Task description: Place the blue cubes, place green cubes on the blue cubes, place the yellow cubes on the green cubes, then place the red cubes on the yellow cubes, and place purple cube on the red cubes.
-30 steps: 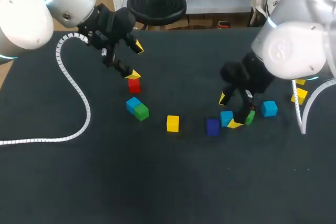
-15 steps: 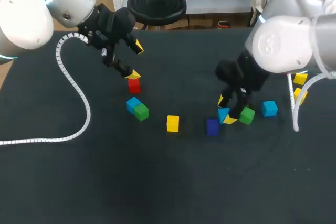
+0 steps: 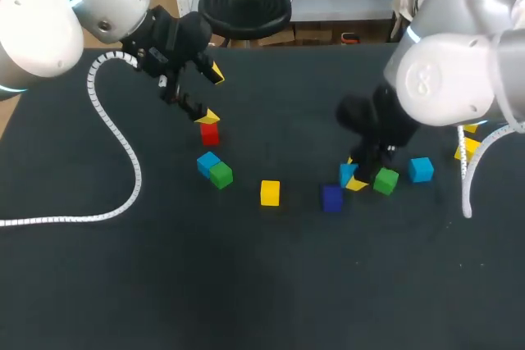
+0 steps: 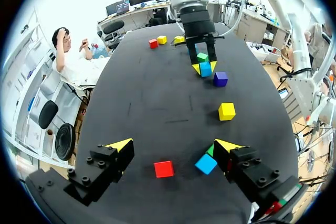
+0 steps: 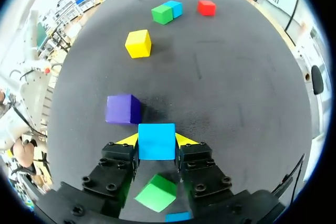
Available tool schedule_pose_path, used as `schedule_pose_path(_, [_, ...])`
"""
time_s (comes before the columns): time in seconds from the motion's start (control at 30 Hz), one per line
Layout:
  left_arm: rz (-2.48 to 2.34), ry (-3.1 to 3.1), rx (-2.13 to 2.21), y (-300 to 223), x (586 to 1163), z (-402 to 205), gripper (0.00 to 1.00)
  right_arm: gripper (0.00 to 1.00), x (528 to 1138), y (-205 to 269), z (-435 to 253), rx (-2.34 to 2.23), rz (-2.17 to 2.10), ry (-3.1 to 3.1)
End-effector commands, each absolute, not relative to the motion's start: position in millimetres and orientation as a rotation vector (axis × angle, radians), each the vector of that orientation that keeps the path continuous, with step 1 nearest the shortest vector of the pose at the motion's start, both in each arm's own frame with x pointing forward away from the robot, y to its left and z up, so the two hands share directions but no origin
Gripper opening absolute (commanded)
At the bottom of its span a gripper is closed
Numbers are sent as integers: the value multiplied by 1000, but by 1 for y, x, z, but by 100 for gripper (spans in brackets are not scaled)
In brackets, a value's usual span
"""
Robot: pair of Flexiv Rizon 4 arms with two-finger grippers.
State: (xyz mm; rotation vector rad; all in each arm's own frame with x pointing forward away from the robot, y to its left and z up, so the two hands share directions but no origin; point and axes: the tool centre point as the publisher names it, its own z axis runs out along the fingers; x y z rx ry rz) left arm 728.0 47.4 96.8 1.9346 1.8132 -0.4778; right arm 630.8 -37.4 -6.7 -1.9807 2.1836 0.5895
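My right gripper (image 5: 156, 142) is shut on a light blue cube (image 5: 156, 141) that rests on the dark table; its yellow tips press the cube from both sides. In the head view this blue cube (image 3: 348, 175) lies between a purple cube (image 3: 331, 197) and a green cube (image 3: 385, 180). The green cube (image 5: 156, 193) shows under the right gripper's body. My left gripper (image 4: 173, 148) hangs open above a red cube (image 4: 164, 169), with a blue cube (image 4: 205, 163) beside one finger. A yellow cube (image 3: 270, 193) sits mid-table.
A blue cube (image 3: 208, 162) and a green cube (image 3: 221, 175) touch each other below the red cube (image 3: 209, 132). Another blue cube (image 3: 421, 170) and two yellow cubes (image 3: 468, 147) lie at the right. A white coiled cable (image 3: 123, 153) curves over the table's left side.
The right gripper's fingers have closed onto the light blue cube, which slid slightly left. The green cube beside it has stayed in place. The left arm has stayed still.
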Motion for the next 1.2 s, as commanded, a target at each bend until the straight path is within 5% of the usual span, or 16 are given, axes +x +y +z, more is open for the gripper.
schedule_pose_path(0.03, [-475,1820,1937,46,729,98,100,0,626,-34,9,-1961,556,2214])
schedule_pose_path(1.2, [-475,1820,1937,46,729,98,100,0,633,12,47,-2080,398,2151])
